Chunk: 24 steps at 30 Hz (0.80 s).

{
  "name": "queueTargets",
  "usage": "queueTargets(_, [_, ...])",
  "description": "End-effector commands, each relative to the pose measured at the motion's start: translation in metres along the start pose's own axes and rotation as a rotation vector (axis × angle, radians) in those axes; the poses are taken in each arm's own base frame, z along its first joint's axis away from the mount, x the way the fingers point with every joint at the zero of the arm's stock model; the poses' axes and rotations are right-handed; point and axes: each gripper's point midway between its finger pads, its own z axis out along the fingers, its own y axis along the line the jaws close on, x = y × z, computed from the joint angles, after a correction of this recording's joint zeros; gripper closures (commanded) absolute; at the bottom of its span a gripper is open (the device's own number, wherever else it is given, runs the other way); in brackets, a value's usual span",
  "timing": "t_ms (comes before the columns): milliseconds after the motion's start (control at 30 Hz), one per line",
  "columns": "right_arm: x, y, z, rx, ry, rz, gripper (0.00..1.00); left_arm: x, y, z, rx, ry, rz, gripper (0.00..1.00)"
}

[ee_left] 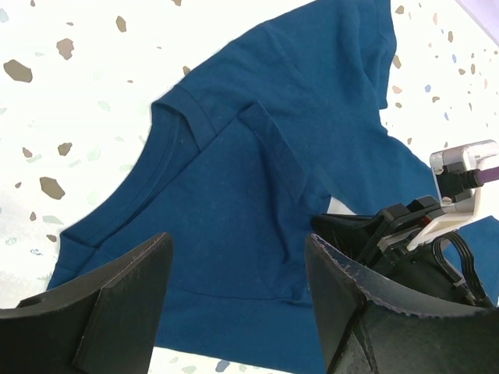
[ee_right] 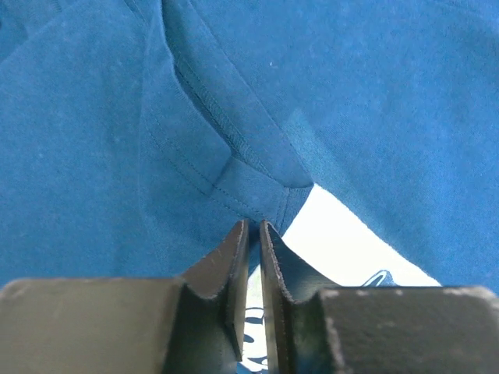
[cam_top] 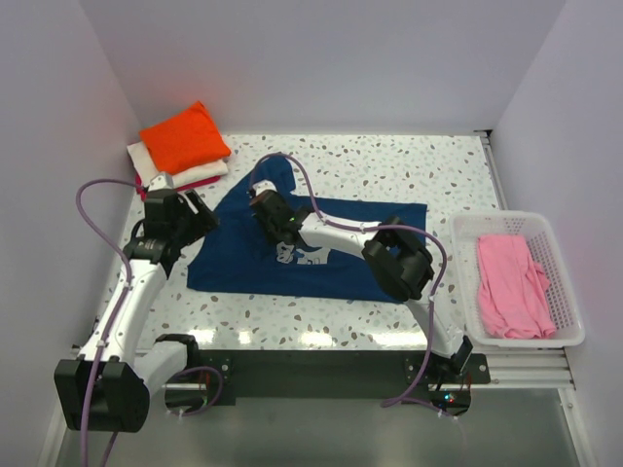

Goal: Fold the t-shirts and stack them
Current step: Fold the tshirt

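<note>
**Navy tee lies spread mid-frame on a speckled white tabletop, pale walls around.**
Left gripper hovers wide open over its left edge. Right gripper, nearly closed, meets a hem; grip unclear. Folded tees upper left, basket right.

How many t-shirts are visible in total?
5: navy tee spread mid-table; orange tee, cream tee and a magenta sliver stacked far left; pink tee in the basket, which may hide more.

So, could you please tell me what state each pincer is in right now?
Left pincer: open, holding nothing.
Right pincer: nearly shut, pinching the navy t-shirt at its hem.
</note>
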Motion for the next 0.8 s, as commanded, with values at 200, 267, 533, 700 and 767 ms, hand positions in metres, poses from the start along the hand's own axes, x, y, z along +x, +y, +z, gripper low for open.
queueTargets(200, [0.007, -0.011, -0.003, 0.027, 0.009, 0.000, 0.95, 0.001, 0.003, 0.010, -0.006, -0.013, 0.029, 0.27])
queueTargets(267, [0.006, -0.015, -0.003, 0.030, 0.008, 0.012, 0.97, 0.002, 0.004, 0.011, -0.008, -0.012, 0.029, 0.27])
queueTargets(533, [0.001, -0.031, -0.013, -0.001, -0.009, 0.119, 1.00, 0.013, 0.011, 0.026, -0.034, 0.026, 0.018, 0.27])
queueTargets(700, [-0.012, -0.035, -0.021, -0.075, -0.041, 0.224, 1.00, 0.025, 0.017, 0.040, -0.048, 0.059, 0.007, 0.29])
queueTargets(767, [-0.019, -0.034, -0.025, -0.114, -0.047, 0.256, 0.92, 0.031, 0.020, 0.044, -0.054, 0.069, 0.001, 0.29])
